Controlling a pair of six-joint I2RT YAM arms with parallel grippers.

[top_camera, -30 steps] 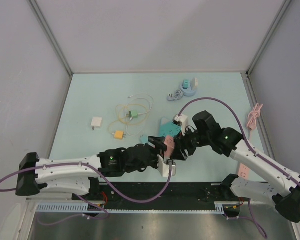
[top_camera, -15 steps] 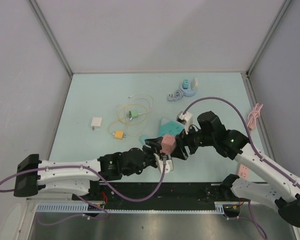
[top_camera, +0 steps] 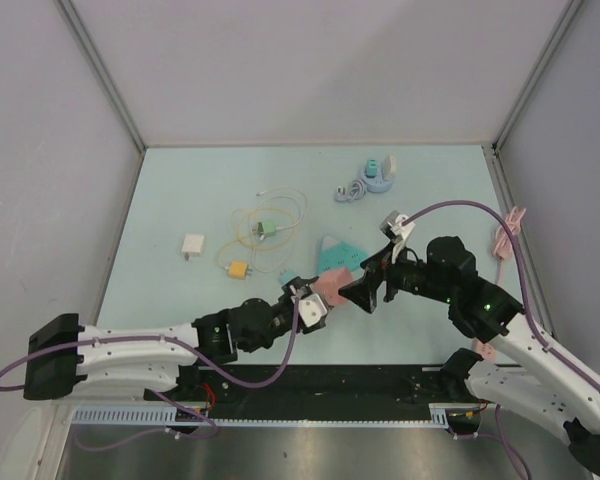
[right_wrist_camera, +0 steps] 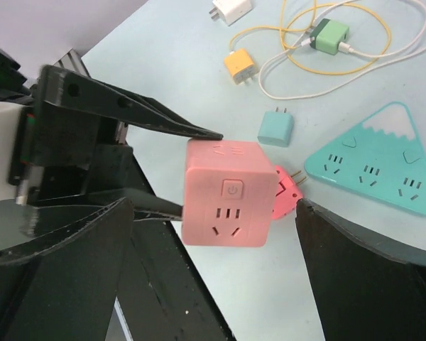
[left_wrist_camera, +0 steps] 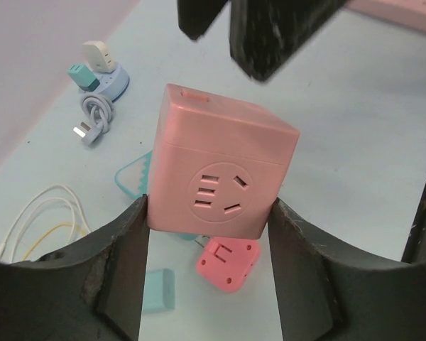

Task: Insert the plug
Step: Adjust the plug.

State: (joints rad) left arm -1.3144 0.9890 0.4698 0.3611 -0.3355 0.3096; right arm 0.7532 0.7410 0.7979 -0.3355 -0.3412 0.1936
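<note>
Right gripper (top_camera: 363, 287) has let go of the cube (top_camera: 327, 289) and backed off upward since a second ago. Its jaws are now spread wide, with a gap to the cube on each side in the right wrist view. The cube has barely shifted.
Left gripper (left_wrist_camera: 207, 213) is clamped on the pink cube's two sides and holds it above the tabletop (top_camera: 180, 190), round socket face toward its own camera.
Only mark readable: a power symbol on the cube's button (right_wrist_camera: 231, 189).
Teal mountain-shaped strip (right_wrist_camera: 376, 167) lies flat just past the cube.
Pink plug (left_wrist_camera: 227, 263) lies on the tabletop below the cube, pins toward the strip, nearly touching it.
Small teal plug (right_wrist_camera: 275, 128) sits near the pink one.
Further left: orange adapter (top_camera: 238, 268) and green adapter (top_camera: 267, 230) on tangled cables, then a white charger (top_camera: 193, 245).
Far side: blue dock (top_camera: 378, 175) with a coiled grey cord.
Pink cable (top_camera: 508, 232) runs along the right edge.
</note>
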